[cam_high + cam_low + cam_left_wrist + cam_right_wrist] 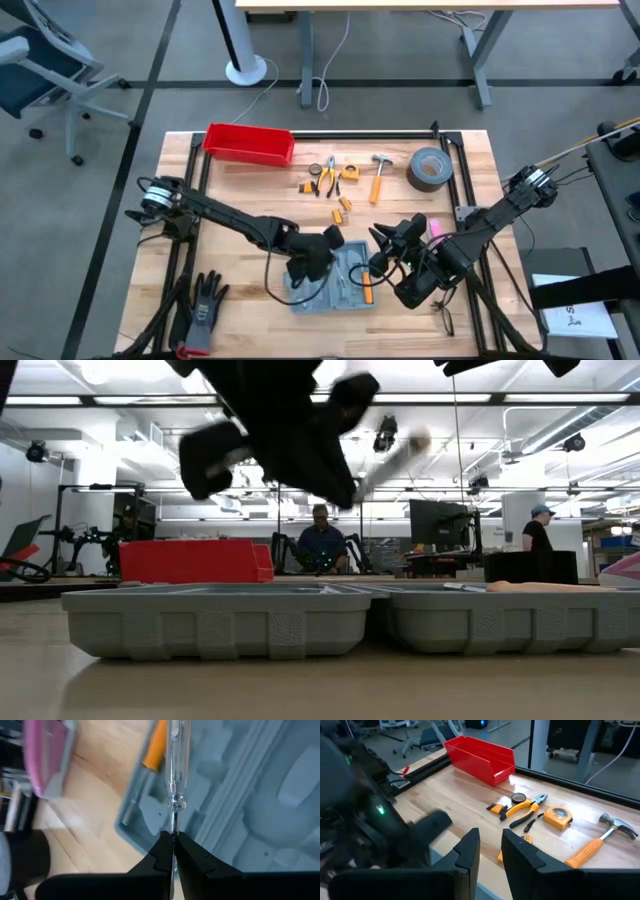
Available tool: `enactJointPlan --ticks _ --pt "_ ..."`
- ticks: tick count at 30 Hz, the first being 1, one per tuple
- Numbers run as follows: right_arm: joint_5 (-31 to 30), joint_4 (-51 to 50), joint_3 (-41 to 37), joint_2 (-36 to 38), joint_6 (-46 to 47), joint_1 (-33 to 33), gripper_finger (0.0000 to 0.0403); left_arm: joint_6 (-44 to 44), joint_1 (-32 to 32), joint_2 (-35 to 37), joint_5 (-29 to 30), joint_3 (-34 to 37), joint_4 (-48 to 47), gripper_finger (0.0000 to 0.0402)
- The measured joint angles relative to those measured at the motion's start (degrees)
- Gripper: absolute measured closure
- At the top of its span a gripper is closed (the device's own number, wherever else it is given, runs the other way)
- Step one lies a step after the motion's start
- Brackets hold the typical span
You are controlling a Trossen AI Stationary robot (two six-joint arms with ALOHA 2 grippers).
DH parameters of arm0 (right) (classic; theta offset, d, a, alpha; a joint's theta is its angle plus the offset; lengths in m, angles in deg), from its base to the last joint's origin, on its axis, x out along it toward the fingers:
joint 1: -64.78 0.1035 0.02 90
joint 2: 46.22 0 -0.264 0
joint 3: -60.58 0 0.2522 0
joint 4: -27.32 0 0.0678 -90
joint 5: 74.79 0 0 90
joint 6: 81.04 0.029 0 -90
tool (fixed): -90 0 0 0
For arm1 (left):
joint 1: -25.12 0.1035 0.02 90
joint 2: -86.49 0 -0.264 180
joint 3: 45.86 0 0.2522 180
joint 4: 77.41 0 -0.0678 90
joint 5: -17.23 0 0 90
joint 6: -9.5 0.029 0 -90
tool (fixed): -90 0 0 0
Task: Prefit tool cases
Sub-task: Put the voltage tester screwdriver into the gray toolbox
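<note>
Nearest: left gripper (172, 847) pinched shut on clear-handled screwdriver (176, 765) | Place: over open tool case (335, 280), table's 6 o'clock | Right gripper (490, 850) a little open, empty, case's 3 o'clock | Step: fitting screwdriver | Next, I think: line it up with its slot, lower, let go.

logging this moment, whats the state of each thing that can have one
tool case: open, lying flat on the table
left hand: shut on the shaft of a clear-handled screwdriver, above the case
right hand: fingers slightly apart, holding nothing, over the table beside the case
red bin: upright at the table's far side
</note>
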Motion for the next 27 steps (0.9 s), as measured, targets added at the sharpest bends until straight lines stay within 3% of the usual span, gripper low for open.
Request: enactJointPlan --ticks 4,9,18,27 --pt "0.04 -0.02 0.00 0.00 -0.40 0.10 0.0338 1.76 -0.84 -4.13 4.55 -5.37 -5.31 0.0394" --pt "-0.16 -0.09 0.00 0.23 -1.27 0.43 0.0347 2.00 -1.69 -6.70 5.17 -9.31 -9.04 0.0397" --pt "-3.08 -0.14 0.00 1.53 -1.95 1.30 0.0348 9.26 -3.05 -6.78 6.19 -9.71 -10.28 0.0400" --pt "-3.08 0.19 0.04 1.53 -1.95 1.38 0.0334 11.17 -3.25 -6.80 7.71 -9.35 -10.31 0.0399"
